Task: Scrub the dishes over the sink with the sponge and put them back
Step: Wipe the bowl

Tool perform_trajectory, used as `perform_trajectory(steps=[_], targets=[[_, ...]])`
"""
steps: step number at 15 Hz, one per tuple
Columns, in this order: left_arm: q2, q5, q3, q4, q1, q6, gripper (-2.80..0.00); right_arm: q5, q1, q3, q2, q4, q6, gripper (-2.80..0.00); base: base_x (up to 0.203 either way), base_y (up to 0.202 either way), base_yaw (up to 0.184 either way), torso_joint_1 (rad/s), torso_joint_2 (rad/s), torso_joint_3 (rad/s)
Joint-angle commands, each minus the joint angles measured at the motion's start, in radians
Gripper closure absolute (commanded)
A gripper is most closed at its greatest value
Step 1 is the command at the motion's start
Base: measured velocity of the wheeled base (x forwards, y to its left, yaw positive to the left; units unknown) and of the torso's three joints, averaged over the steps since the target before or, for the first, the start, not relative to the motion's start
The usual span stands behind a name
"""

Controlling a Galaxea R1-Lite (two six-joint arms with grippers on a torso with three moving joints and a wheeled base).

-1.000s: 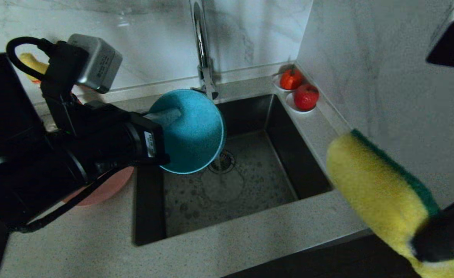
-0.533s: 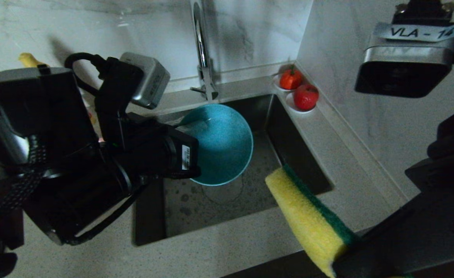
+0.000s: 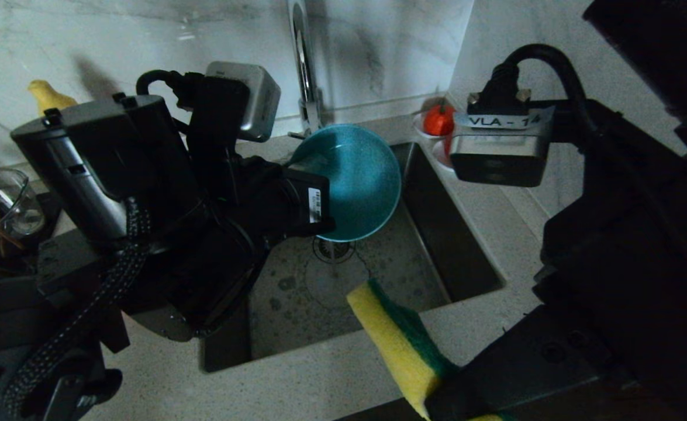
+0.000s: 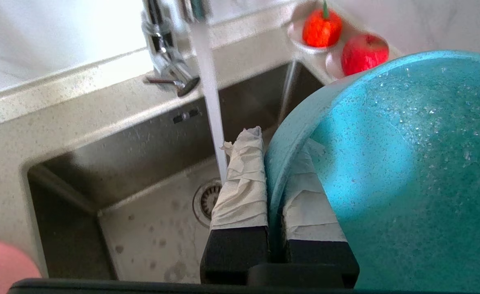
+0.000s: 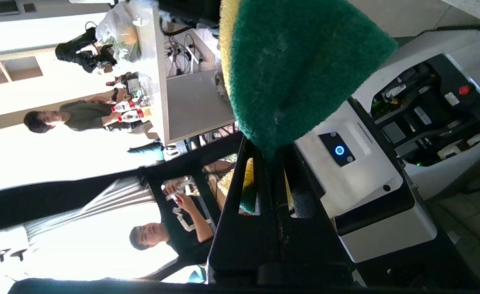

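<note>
Near us, our right gripper [image 3: 445,389] is squeezing the sponge [image 3: 393,339] tight over the near edge of the sink [image 3: 466,257]. Farther back, our left gripper [image 4: 274,183] is pinching the rim of the blue bowl [image 3: 355,181], tipped over the sink. We are not scrubbing yet, so all the washing is left to do.

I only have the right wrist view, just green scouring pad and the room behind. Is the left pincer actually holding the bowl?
Observer: Yes. The left pincer is shut on the teal bowl, one finger inside the rim, one outside.
Operator: Is it over the sink?
Observer: Yes, tilted above the sink, near the drain.
Operator: Water on?
Observer: Running from the faucet, falling just beside the bowl.
Operator: My sponge?
Observer: The sponge, in the right pincer, is over the sink's front edge, apart from the bowl.
</note>
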Motion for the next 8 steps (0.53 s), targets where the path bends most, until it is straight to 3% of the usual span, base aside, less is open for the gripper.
perform_trajectory(steps=[1,5,8], targets=[[0.006,0.024,0.033,-0.034,-0.037,0.022,0.0,-0.013,-0.001,0.0,0.053,-0.014,0.004,0.0,0.0,0.0,0.0,0.0,0.0,0.0],[0.046,0.028,0.093,-0.244,-0.048,0.145,0.0,-0.038,-0.011,0.001,0.098,-0.065,0.007,0.0,0.0,0.0,0.0,0.0,0.0,0.0],[0.041,0.028,0.147,-0.316,-0.049,0.157,0.0,-0.039,-0.066,0.0,0.117,-0.093,0.008,0.0,0.0,0.0,0.0,0.0,0.0,0.0]])
